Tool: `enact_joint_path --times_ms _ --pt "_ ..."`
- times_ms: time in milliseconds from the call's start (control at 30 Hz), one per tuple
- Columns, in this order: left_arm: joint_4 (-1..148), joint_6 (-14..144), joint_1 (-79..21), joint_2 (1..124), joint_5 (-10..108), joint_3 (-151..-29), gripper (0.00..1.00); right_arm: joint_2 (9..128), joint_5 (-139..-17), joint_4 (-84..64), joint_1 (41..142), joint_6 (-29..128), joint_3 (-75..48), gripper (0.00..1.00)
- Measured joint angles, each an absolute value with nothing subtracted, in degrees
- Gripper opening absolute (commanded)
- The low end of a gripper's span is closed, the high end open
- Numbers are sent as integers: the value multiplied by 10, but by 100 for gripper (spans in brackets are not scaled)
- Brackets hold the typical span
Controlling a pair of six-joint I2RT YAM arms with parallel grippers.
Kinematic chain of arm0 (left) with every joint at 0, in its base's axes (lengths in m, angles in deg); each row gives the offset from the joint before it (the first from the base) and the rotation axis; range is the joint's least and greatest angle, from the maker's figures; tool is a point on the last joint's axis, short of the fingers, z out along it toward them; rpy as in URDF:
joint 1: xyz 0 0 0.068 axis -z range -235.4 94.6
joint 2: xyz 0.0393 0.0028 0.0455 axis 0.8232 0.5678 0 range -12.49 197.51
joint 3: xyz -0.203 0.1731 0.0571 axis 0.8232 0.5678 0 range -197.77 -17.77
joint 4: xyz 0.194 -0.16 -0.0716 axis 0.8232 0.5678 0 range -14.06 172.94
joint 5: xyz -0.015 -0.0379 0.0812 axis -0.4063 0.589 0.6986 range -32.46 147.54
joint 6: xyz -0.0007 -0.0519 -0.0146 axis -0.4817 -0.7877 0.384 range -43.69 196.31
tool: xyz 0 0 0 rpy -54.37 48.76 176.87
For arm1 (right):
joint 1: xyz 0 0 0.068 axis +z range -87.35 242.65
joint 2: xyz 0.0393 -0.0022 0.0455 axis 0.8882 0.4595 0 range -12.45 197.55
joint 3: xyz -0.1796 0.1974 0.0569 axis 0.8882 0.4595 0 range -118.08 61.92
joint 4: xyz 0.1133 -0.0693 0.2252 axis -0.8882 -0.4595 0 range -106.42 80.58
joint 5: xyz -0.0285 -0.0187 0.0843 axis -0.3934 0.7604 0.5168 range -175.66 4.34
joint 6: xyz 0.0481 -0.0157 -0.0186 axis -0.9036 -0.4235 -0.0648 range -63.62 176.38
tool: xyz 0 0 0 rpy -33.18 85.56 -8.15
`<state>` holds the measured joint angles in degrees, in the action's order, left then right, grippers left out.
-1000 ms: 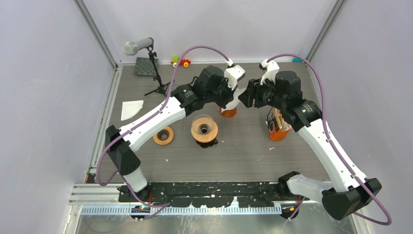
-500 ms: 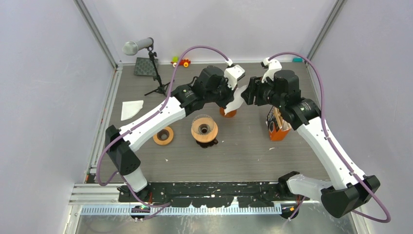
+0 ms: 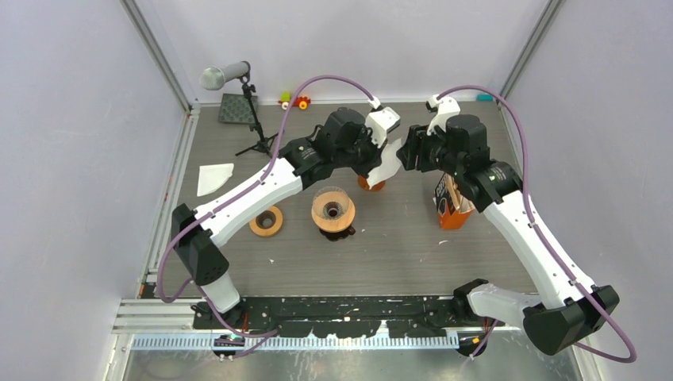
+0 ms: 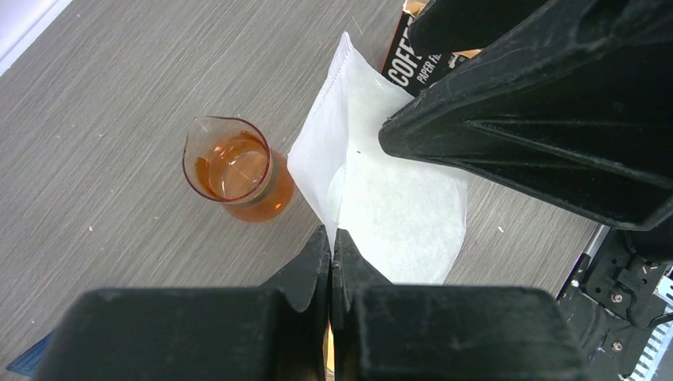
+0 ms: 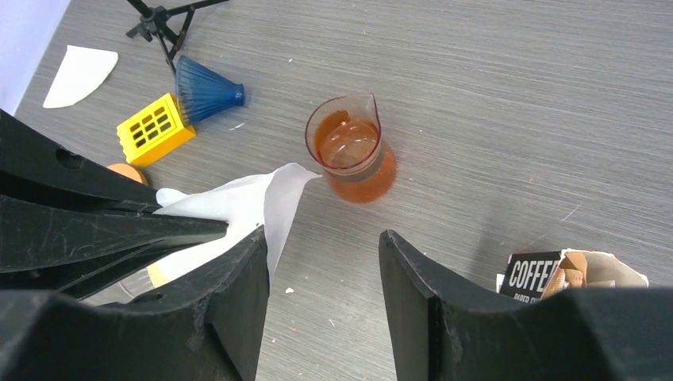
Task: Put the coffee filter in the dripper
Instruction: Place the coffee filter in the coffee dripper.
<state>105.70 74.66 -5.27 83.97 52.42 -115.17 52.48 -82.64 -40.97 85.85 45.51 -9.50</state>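
My left gripper (image 3: 373,163) is shut on the edge of a white paper coffee filter (image 3: 387,163), held in the air above the table; the filter fans out ahead of the tips in the left wrist view (image 4: 381,198) and shows at the left of the right wrist view (image 5: 246,198). My right gripper (image 3: 405,152) is open, just right of the filter, its left finger (image 5: 230,286) beside the paper. The dripper (image 3: 333,208), clear with an orange base, stands on the table below and left of the filter. An orange glass carafe (image 3: 371,182) stands under the grippers.
An orange coffee filter box (image 3: 452,208) stands at the right. An orange ring (image 3: 266,221) lies left of the dripper. A spare white filter (image 3: 214,178) lies at the far left. A microphone stand (image 3: 252,119), a dark mat and small toys sit at the back.
The right gripper has shifted slightly right, away from the filter. The left gripper with the filter has stayed in place. The filter now stands more upright between the grippers.
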Motion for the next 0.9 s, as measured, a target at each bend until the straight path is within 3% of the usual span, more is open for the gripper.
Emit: enact_joint_path --times_ms 300,533,800,900 --pt "1055 766 -53 839 506 -1141 0 521 -792 -407 858 466 -76 32" --pt "1055 765 -53 839 514 -1141 1 521 -759 -407 859 439 -76 2" --pt "1058 731 -58 839 577 -1143 25 547 -757 -407 859 385 -79 1" --pt "1067 713 -63 839 588 -1150 39 563 -760 -407 859 358 -84 0"
